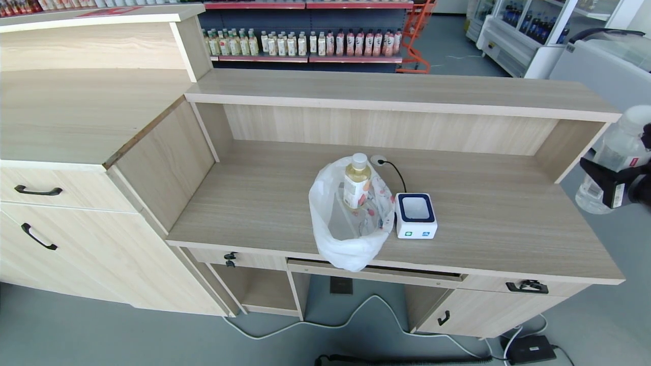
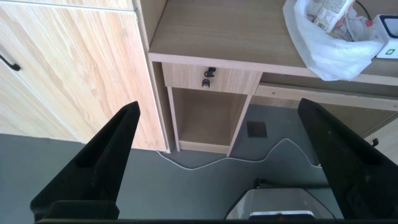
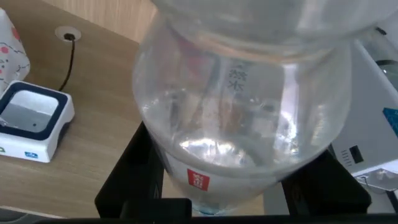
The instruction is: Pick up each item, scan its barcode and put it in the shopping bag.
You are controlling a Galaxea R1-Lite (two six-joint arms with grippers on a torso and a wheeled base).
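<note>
My right gripper [image 1: 618, 183] is shut on a clear water bottle [image 1: 613, 157], held in the air off the right end of the counter. The same water bottle [image 3: 242, 118] looms close in the right wrist view, between the black fingers [image 3: 134, 174]. A white shopping bag [image 1: 351, 213] stands open at the counter's front edge with a yellow drink bottle [image 1: 356, 183] upright inside. Just right of the bag sits the white barcode scanner [image 1: 416, 215], its window facing up. My left gripper [image 2: 221, 162] hangs open and empty above counter height, left of the bag [image 2: 329, 43].
The wooden counter [image 1: 488, 213] has a raised back shelf and side walls. A taller cabinet [image 1: 76, 152] stands to the left. The scanner's cable [image 1: 394, 170] runs to a port behind the bag. Cables and a black power brick [image 1: 531, 348] lie on the floor.
</note>
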